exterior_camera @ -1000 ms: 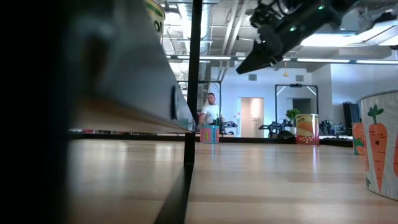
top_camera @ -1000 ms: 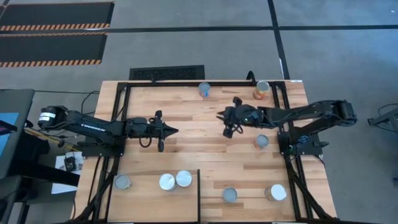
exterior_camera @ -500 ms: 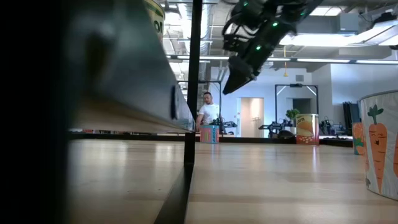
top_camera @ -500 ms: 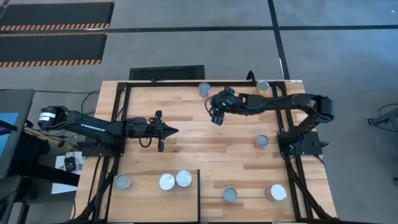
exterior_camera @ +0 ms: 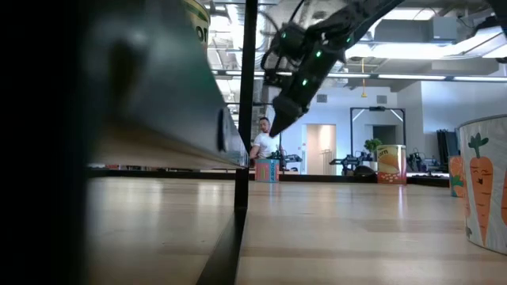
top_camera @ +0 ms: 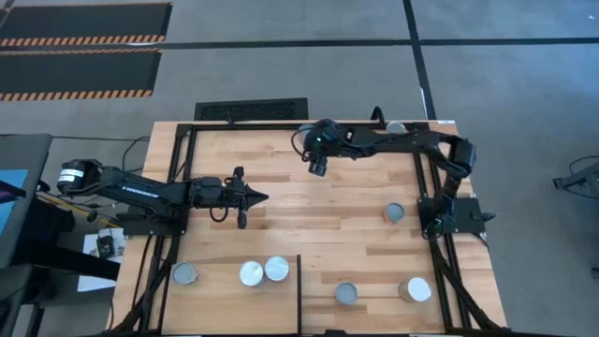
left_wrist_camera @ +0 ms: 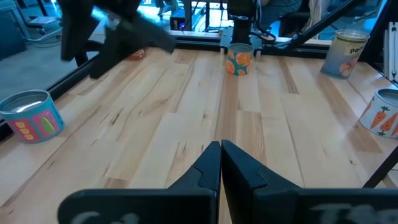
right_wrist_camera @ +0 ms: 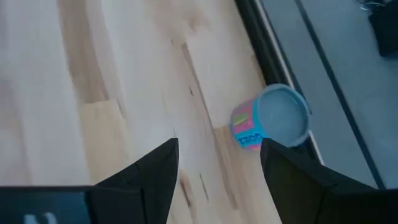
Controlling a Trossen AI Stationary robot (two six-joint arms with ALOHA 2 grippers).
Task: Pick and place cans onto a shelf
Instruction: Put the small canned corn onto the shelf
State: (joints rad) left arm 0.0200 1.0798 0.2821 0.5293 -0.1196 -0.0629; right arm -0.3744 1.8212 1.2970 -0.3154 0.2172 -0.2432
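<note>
My right gripper [top_camera: 316, 168] hangs open above the table's far middle, tipped downward. A can with a blue and pink label and a silver top [right_wrist_camera: 272, 124] stands on the planks just ahead of its fingers, near the far black bar; the low view shows this can [exterior_camera: 267, 169] far off, below the gripper [exterior_camera: 281, 119]. My left gripper [top_camera: 258, 197] waits shut over the left-middle of the table, its fingers [left_wrist_camera: 221, 158] closed on nothing. Two silver-topped cans [top_camera: 251, 273] stand side by side on the pale shelf [top_camera: 225, 304] at the near left, and another can [top_camera: 184, 273] is by the shelf's left bar.
Loose cans stand at the right-middle [top_camera: 391, 213], near middle [top_camera: 345, 293] and near right [top_camera: 415, 289]. An orange can [top_camera: 396, 128] sits at the far right, under the right arm. Black frame bars [top_camera: 299, 290] edge the table. A person [exterior_camera: 268, 138] stands far behind.
My right gripper has swung from the table's middle toward the far edge and the left, sinking a little and tipping further downward, and now hangs close to the blue and pink can. No can has moved.
</note>
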